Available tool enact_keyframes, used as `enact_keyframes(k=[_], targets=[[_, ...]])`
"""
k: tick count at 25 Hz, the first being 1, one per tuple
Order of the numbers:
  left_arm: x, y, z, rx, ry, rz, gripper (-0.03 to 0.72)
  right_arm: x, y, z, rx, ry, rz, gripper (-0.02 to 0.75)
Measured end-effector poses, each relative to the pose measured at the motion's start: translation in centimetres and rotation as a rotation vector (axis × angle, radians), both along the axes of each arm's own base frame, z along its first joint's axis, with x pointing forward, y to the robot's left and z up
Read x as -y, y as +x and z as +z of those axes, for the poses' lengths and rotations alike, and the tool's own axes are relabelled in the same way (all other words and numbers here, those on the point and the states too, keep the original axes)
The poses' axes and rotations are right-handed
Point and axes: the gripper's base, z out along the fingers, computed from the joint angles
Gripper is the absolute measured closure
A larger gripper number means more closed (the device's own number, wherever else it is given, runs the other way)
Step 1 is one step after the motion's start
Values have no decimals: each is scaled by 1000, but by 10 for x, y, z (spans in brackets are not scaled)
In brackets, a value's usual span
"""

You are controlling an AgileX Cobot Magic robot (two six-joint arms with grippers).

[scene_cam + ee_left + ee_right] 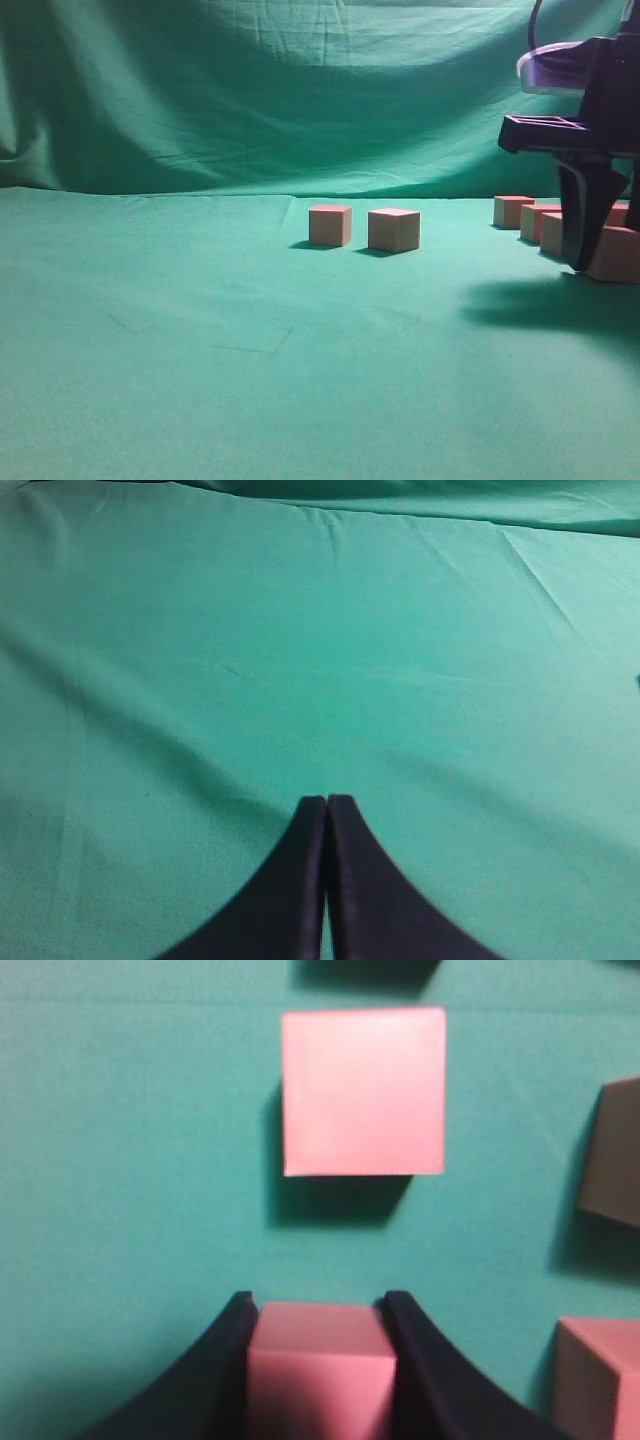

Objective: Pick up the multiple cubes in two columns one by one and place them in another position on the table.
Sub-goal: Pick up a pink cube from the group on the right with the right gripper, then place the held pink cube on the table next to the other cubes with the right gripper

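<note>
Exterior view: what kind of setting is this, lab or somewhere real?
Likely a staged lab tabletop: teal-green cloth covers the table, more green cloth hangs as a backdrop, and the only props are identical pink cubes, one between the right gripper's fingers.

Low table-level exterior; both wrist views downward, close.

Right-edge cubes (pixel 618 250) (gripper-hidden, cropped)

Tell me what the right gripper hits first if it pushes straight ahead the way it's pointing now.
The right gripper is shut on a cube, so that cube would likely press into the table first; depth is unclear.
</note>
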Motion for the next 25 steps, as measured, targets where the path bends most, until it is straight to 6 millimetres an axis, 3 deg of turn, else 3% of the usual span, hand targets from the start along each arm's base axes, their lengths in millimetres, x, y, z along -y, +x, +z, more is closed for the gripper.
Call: enact_keyframes(k=[5, 9, 14, 16, 19, 22, 25], targets=[[0, 0, 0, 0, 0, 0, 688, -4, 8, 14, -11, -2, 18, 479], [0, 0, 0, 0, 0, 0, 688, -20, 19, 47, -20, -1, 113, 479], [0, 0, 0, 0, 0, 0, 688, -74, 23, 112, 65, 21, 312, 479], [0, 0, 0, 0, 0, 0, 688, -100, 23, 129, 104, 35, 394, 479], [0, 0, 0, 0, 0, 0, 688, -142, 25, 139, 111, 45, 489, 479], [0, 0, 0, 0, 0, 0, 688, -175, 33, 125, 66, 35, 531, 479], [0, 0, 0, 0, 0, 0, 688, -202, 45, 99, 12, 24, 516, 479]])
